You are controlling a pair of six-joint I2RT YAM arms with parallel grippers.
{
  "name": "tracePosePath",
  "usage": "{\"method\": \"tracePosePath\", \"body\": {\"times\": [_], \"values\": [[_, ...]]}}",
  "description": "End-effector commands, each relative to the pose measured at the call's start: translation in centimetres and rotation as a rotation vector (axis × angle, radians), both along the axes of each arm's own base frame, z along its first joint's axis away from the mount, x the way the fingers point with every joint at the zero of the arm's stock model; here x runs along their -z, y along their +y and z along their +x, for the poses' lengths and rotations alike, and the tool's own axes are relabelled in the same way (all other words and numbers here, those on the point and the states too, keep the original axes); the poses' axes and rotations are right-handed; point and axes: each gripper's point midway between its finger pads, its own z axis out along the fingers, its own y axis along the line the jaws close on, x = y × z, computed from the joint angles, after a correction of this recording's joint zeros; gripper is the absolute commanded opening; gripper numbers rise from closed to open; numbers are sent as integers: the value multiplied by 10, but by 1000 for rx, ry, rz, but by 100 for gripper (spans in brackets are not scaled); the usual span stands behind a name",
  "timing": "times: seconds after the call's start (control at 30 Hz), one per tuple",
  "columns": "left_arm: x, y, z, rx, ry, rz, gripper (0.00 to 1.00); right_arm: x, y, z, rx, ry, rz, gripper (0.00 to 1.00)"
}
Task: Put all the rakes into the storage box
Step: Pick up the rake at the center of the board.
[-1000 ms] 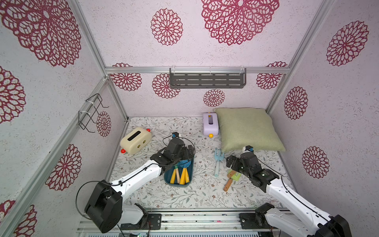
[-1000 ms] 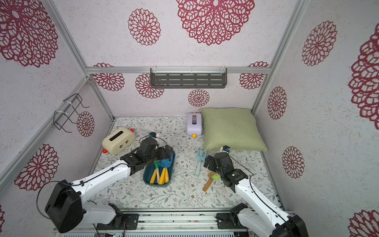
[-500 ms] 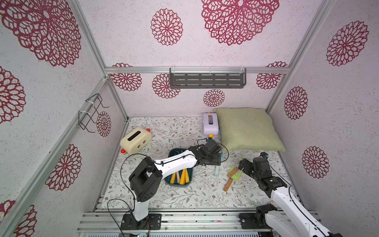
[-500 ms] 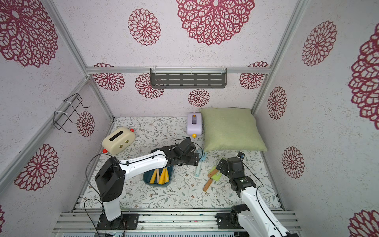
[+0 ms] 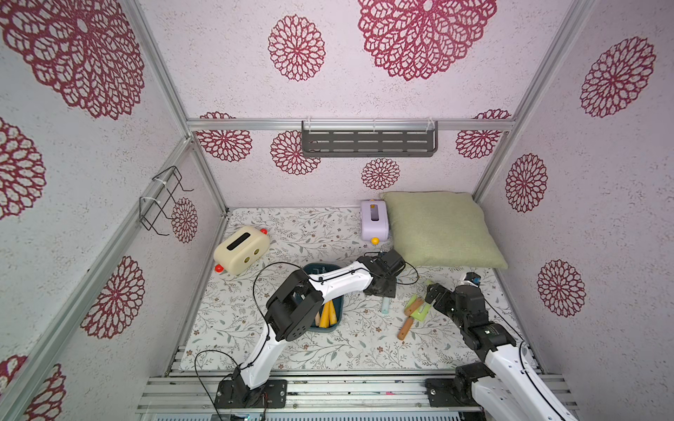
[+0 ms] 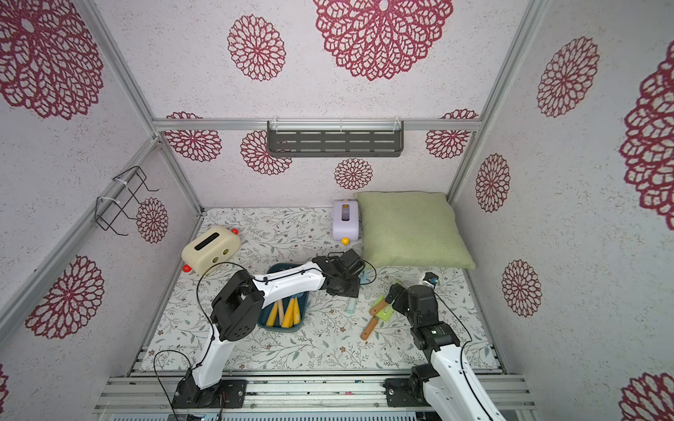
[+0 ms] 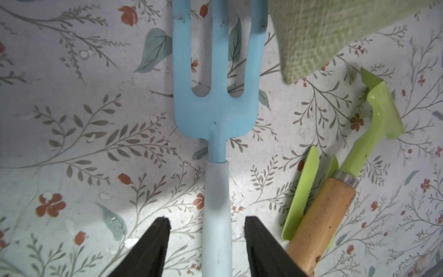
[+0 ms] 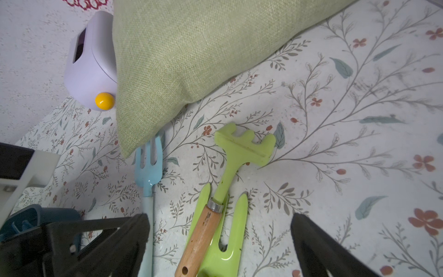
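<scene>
Left wrist view | left gripper (image 7: 206,220) half-open, astride the handle of the blue rake (image 7: 217,120), gripping nothing yet | rake flat on the mat (image 7: 72,120), its length in line with the jaws' gap | storage box (image 5: 328,327) near, under the left arm (image 5: 339,282).

Near side of mat (image 5: 346,346) betw. the two arms is free. Blue pronged tool (image 7: 217,115): narrow gap on each side of handle, left gripper (image 7: 206,219) fingers (image 7: 153,247) stand in these gaps w/o touching. Cushion (image 5: 437,229) corner crowds its tips at far right. Green tools (image 7: 309,191) lie just right. Left arm (image 5: 339,282) crosses above storage box (image 5: 322,329).
</scene>
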Motion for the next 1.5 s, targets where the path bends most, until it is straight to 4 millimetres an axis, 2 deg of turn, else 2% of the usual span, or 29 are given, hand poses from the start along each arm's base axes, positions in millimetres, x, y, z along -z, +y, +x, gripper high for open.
{"method": "tracePosePath", "body": {"times": [0.0, 0.2, 0.43, 0.77, 0.97, 1.1, 1.23, 1.3, 1.33, 1.47], "values": [[11, 6, -6, 29, 8, 94, 55, -4, -3, 2, 5, -17, -14, 99], [26, 1, -7, 60, 9, 160, 52, -3, -2, 1, 7, -15, -1, 99], [37, 12, -6, 65, -14, 271, 47, 0, -2, -1, 10, -11, 8, 99], [36, 23, -8, 75, -16, 325, 20, 2, 1, -1, 2, -4, 27, 99], [16, 28, -14, 79, -28, 280, 11, 3, 3, -1, -2, 0, 39, 99], [-12, 35, -20, 75, -66, 221, 10, 3, 5, 0, -4, 0, 50, 99], [-37, 48, -29, 72, -103, 165, 10, 6, 8, 1, -12, 7, 66, 99], [-41, 55, -34, 72, -112, 151, 10, 7, 10, 2, -17, 13, 75, 99], [-59, 59, -37, 69, -135, 117, 10, 9, 11, 2, -19, 19, 79, 99], [-69, 81, -46, 54, -155, 120, 9, 11, 15, 4, -27, 23, 100, 99]]}}
